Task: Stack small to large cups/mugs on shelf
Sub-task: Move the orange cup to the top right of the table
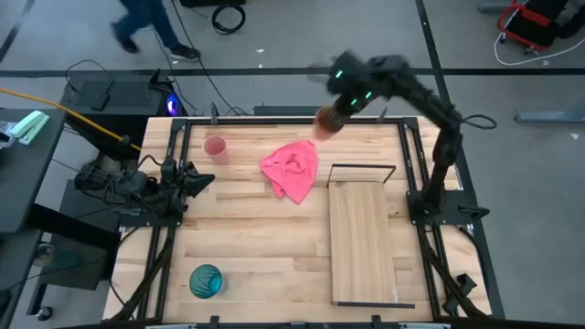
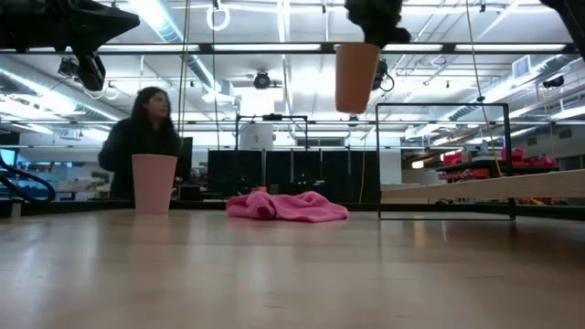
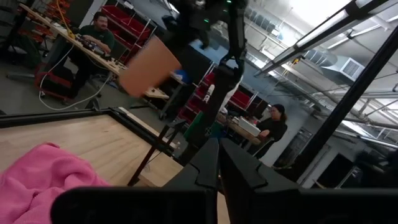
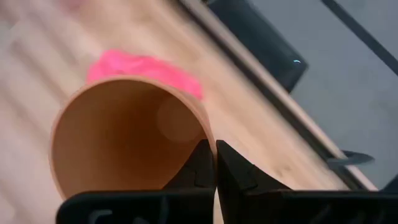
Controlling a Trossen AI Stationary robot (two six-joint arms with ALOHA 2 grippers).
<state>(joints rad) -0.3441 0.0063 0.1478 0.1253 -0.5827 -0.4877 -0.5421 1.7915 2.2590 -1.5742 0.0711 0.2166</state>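
Wooden bench point(image 1: 247, 238) carries a pink cup point(image 1: 215, 147), a pink cloth point(image 1: 292, 169), a teal cup point(image 1: 206, 280) and the shelf board point(image 1: 363, 239). Right gripper point(image 4: 215, 163) holds the orange cup point(image 2: 356, 76) high above the far edge, jaws pinching its rim. Left gripper point(image 3: 219, 163) waits at the left edge, jaws together.

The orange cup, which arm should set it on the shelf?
Right. Its hand already holds the orange cup aloft near the shelf; the left hand waits across the table.
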